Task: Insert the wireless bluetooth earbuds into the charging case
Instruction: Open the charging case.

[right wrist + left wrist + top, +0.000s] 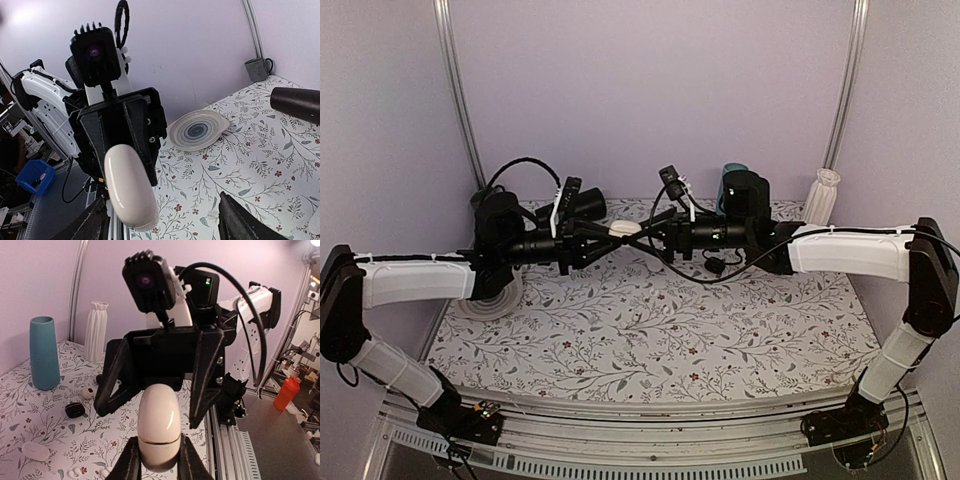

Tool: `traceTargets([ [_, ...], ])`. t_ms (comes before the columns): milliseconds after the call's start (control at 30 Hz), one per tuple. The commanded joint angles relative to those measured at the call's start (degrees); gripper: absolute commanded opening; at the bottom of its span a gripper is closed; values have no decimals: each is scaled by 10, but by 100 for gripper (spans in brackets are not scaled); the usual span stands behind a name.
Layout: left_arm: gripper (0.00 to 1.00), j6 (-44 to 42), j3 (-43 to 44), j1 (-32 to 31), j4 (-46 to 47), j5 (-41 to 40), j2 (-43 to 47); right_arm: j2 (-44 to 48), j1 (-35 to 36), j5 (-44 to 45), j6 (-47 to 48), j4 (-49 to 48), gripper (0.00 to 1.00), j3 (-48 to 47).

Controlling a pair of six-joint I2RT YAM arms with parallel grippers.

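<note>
The charging case (159,422) is a glossy white pebble with its lid shut, held in the air above the middle of the table (650,330). My left gripper (160,461) is shut on its lower half, one finger on each side. My right gripper (162,222) faces it head-on, open wide, and its fingers (206,385) straddle the case's (129,185) upper half without touching. The case (623,229) shows between the two grippers from above. Small white pieces (89,391) (35,451) lie on the table; I cannot tell which of them are the earbuds.
A teal vase (44,352) and a white ribbed vase (96,330) stand at the back right. A small black round piece (75,410) lies near them. A striped plate (196,131) and a grey mug (257,69) sit at the left side.
</note>
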State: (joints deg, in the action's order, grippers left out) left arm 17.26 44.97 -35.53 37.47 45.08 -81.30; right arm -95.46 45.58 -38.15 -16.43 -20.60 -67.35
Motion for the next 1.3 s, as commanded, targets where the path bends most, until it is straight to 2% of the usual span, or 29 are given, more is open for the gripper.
traceTargets([
  [0,0,-6,7,-14,25,18,20,-5,-1,13,8,-5,75,-15],
  [300,0,-35,2,-27,16,59,22,4,-20,-9,-33,-34,75,-12],
  [767,0,-72,3,-42,-7,61,32,5,-43,-18,-74,-48,75,-3],
  [1267,0,-89,-33,-28,-13,-93,47,41,-43,-12,-80,-47,75,6],
])
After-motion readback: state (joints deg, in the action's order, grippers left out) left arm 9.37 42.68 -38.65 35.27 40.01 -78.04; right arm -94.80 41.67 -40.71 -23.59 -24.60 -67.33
